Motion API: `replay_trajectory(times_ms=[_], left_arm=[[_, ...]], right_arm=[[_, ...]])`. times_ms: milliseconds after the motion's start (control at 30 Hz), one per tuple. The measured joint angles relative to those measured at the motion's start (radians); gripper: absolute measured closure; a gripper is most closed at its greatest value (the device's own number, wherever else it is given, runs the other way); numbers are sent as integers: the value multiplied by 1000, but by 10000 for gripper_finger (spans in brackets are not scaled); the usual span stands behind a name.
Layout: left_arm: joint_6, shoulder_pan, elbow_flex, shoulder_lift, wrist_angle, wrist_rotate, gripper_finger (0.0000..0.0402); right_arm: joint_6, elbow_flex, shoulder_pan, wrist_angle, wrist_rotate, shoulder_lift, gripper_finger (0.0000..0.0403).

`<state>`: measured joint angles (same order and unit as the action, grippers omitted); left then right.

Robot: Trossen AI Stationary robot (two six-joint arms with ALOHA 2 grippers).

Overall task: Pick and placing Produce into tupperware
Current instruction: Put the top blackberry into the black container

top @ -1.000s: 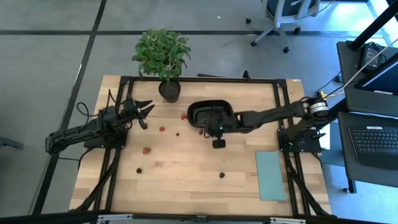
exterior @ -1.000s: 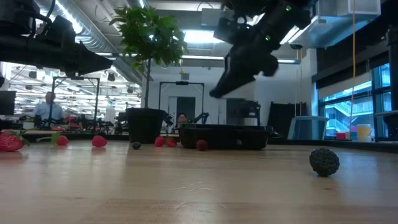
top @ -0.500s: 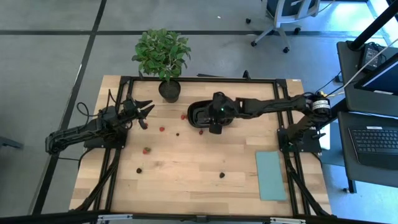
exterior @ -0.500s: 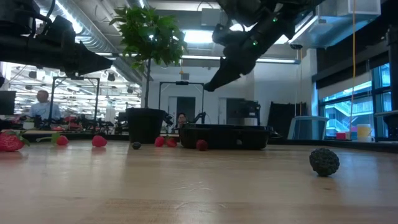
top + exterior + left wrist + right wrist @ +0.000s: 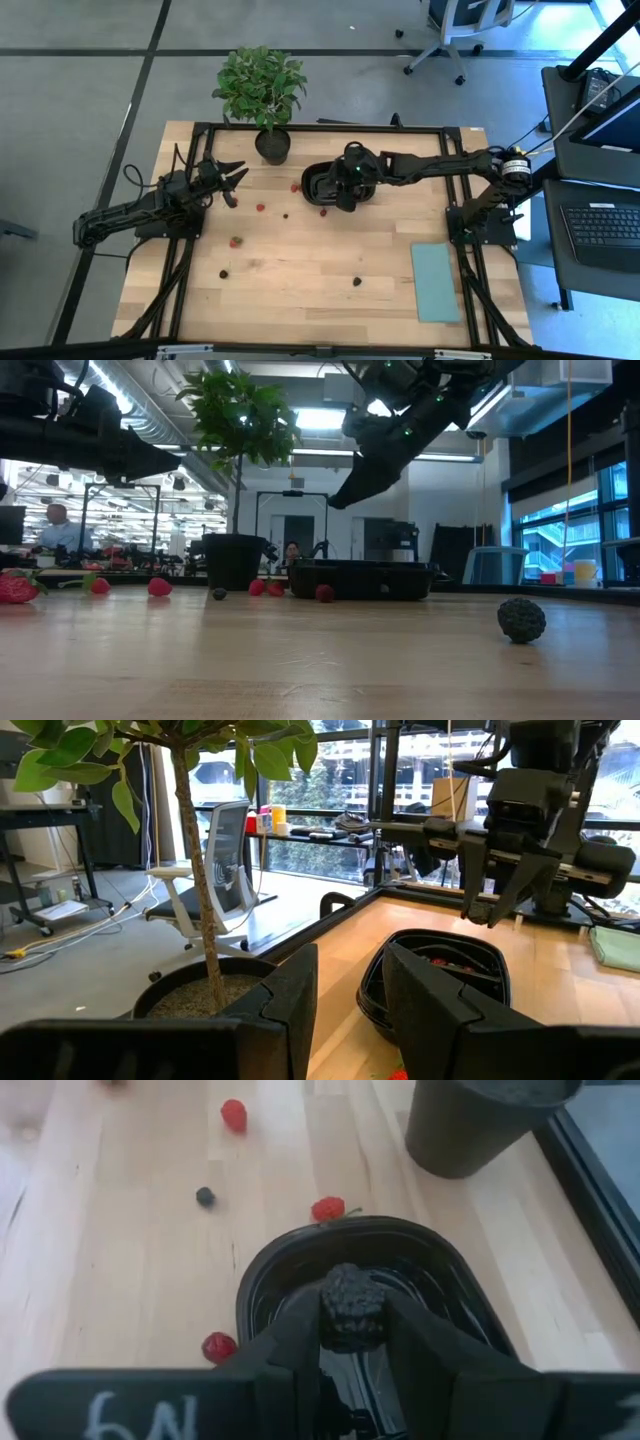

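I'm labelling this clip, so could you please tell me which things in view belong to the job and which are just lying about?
Job:
- black tray
- dark berry in the right pincer
- loose berries on the table

Lying about:
- potted plant
- teal sheet

Table [image 5: 300,290]: pale wooden planks, bordered by a black metal frame.
Potted plant [image 5: 260,85]: leafy green crown on a thin trunk, at the table's far edge.
Plant pot [image 5: 272,146]: small, dark and round, standing upright on the wood.
Teal rectangle [image 5: 435,282]: flat, pale, lying near the table's right front corner.
Office chair [image 5: 455,25]: on castors, on the grey floor beyond the table.
Side desk [image 5: 600,200]: dark, right of the table, carrying a keyboard [image 5: 605,225].
Person [image 5: 55,525]: seated far back in the room, in the low view.
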<state>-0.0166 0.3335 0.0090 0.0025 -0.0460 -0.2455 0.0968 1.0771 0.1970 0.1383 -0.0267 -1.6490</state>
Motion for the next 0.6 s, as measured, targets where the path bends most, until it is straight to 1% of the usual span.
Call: replay_trajectory(times_ms=[133, 267, 433, 600], left_arm=[[0, 0, 0, 0, 0, 0, 292], [0, 0, 0, 0, 0, 0, 291], [2, 0, 0, 0, 0, 0, 292], [2, 0, 0, 0, 0, 0, 292]], right_arm=[[-40, 1, 11, -9, 0, -44, 301], [-43, 14, 22, 18, -1, -107, 301], [-44, 109, 36, 108, -1, -167, 301], [-43, 233, 46, 272, -1, -235, 301]])
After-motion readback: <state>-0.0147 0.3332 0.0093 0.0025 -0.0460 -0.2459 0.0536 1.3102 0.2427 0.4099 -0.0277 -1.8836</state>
